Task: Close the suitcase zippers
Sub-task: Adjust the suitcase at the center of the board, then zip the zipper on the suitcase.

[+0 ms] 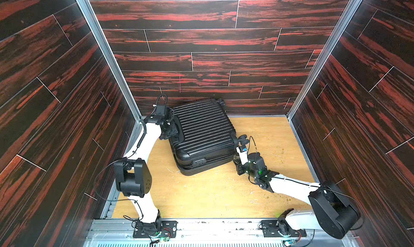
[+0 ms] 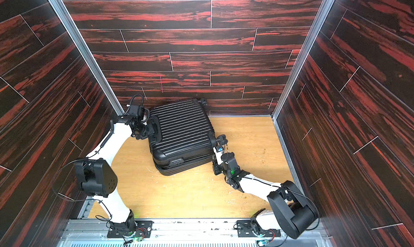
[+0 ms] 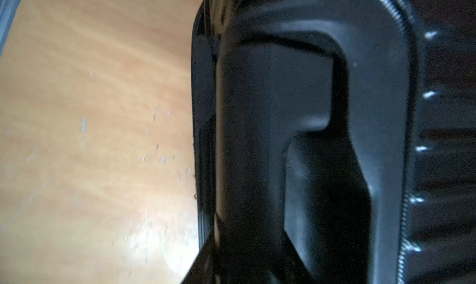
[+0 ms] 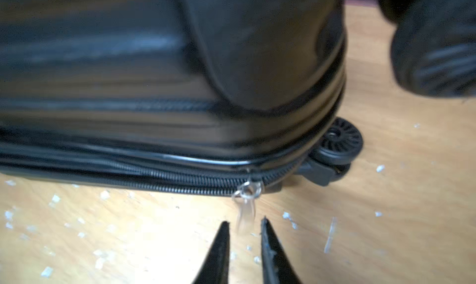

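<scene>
Dark, red-streaked wood panels wall in a pale wooden counter (image 1: 201, 194). The suitcase (image 1: 201, 131) lies flat on it toward the far left, shells together and one ribbed shell facing up. The left hand (image 1: 172, 131) sits at the end with the carry handle (image 3: 273, 115); whether it grips I cannot tell (black plastic fills its wrist view). The right hand (image 4: 244, 224) is at the near corner by a wheel (image 4: 340, 141), fingers slightly parted, holding nothing. The zipper track (image 4: 180, 182) runs crosswise to those fingers along the seam. Its clear pull tab (image 4: 244, 208) points straight at them, tip between the tips, so the right arm looks best placed to pinch it.
</scene>
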Controlling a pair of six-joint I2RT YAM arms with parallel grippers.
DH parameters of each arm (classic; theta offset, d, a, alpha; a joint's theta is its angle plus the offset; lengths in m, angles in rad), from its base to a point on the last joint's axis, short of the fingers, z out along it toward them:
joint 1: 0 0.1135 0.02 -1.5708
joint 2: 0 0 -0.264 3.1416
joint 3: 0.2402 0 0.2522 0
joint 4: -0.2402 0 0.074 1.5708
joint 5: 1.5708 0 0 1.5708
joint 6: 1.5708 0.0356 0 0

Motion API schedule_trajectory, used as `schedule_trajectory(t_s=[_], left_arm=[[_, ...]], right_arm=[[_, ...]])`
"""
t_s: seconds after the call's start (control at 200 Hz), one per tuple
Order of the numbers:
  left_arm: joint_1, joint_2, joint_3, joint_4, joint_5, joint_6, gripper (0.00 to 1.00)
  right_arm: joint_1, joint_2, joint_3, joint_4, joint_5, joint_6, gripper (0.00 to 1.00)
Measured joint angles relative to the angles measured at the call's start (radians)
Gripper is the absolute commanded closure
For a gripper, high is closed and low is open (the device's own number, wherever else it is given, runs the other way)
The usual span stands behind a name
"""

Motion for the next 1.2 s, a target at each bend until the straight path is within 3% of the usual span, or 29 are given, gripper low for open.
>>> schedule_trajectory(t_s=[0.2, 0.446, 0.777, 0.907, 1.107, 1.202], left_arm=[[0.000, -0.113, -0.110, -0.008, -0.032, -0.064, 0.77], [0.000, -0.212, -0.193, -0.014, -0.064, -0.119, 0.77], [0.000, -0.252, -0.236, -0.012, -0.068, -0.149, 0.76], [0.002, -0.255, -0.245, -0.007, -0.070, -0.159, 0.76], [0.005, -0.256, -0.247, -0.007, -0.072, -0.167, 0.76], [0.005, -0.256, -0.247, -0.007, -0.071, -0.167, 0.76]], right_arm=[[0.000, -0.059, -0.041, 0.004, -0.005, -0.047, 0.58], [0.000, -0.084, -0.043, -0.012, -0.003, -0.062, 0.59], [0.006, 0.043, 0.048, 0.005, -0.051, -0.033, 0.59], [0.016, 0.084, 0.077, 0.003, -0.011, -0.011, 0.67], [0.018, 0.105, 0.089, 0.005, 0.031, 0.003, 0.90], [0.019, 0.105, 0.086, 0.006, 0.024, -0.009, 0.94]])
